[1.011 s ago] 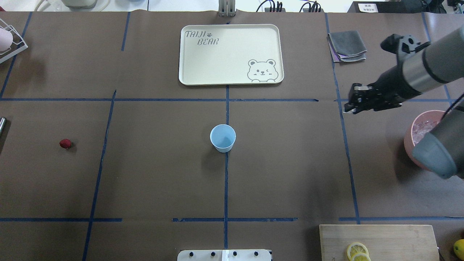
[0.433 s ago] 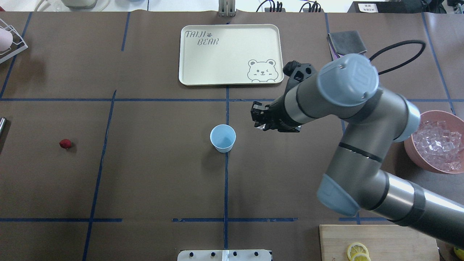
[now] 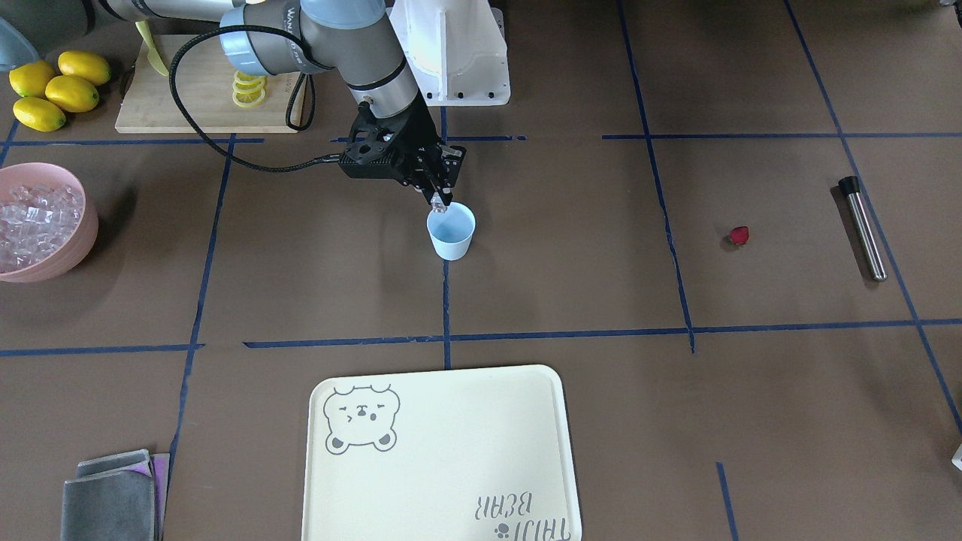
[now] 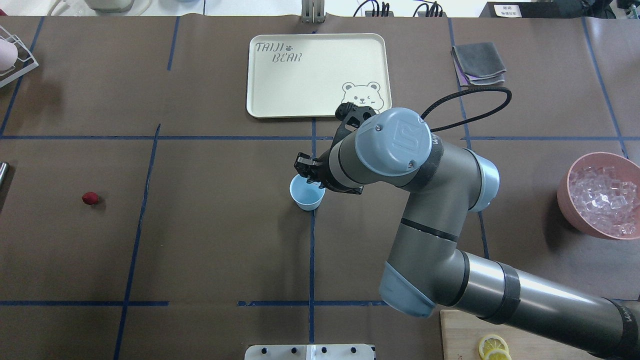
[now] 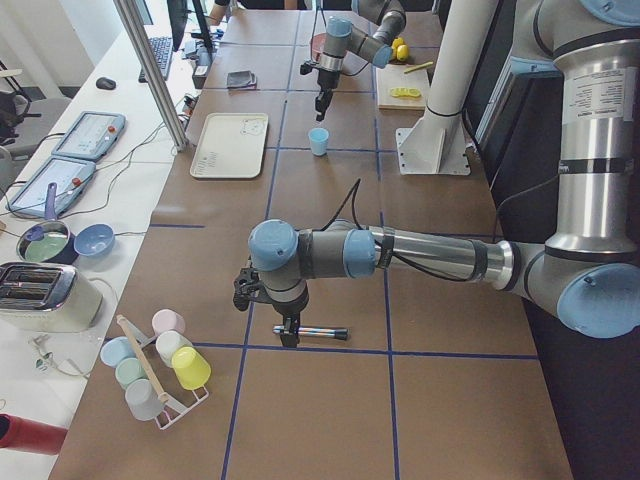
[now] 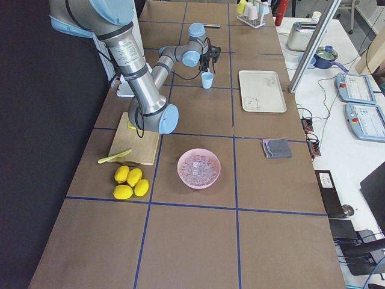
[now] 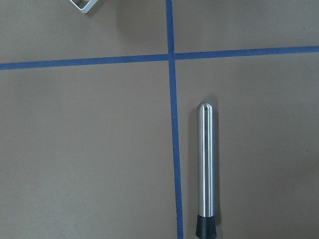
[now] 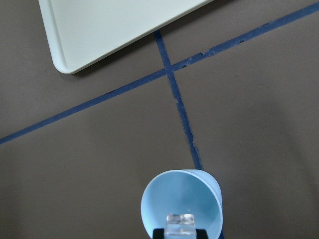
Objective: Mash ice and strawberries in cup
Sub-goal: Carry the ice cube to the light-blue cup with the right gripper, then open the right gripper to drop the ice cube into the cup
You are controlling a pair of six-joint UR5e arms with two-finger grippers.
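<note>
Grip check: right jaws clenched on one clear ice cube [image 8: 180, 225], which hangs just over the mouth of the cup [image 3: 452, 237], close to the rim on the robot's side. The cup is pale blue and stands upright at the centre of the tabletop, on a blue tape line. The right arm [image 4: 440, 200] reaches in from the robot's-right near corner, wrist pointing down.

Left jaws: seen only in the left side view, high over the muddler [image 7: 205, 164]. Clenched or released, cannot tell. The muddler is a steel rod with a black cap. It lies flat beside a tape line, close to the robot's-left edge.

The strawberry [image 3: 739, 236] is small and dark red. It lies alone on the tabletop between the cup and the robot's-left edge, well apart from both the cup and the muddler.

Loose ice [image 4: 602, 195] is heaped in a pink bowl [image 4: 568, 204] near the robot's-right edge.

A cream tray [image 4: 310, 80] with a bear print lies toward the far edge, beyond the cup.
</note>
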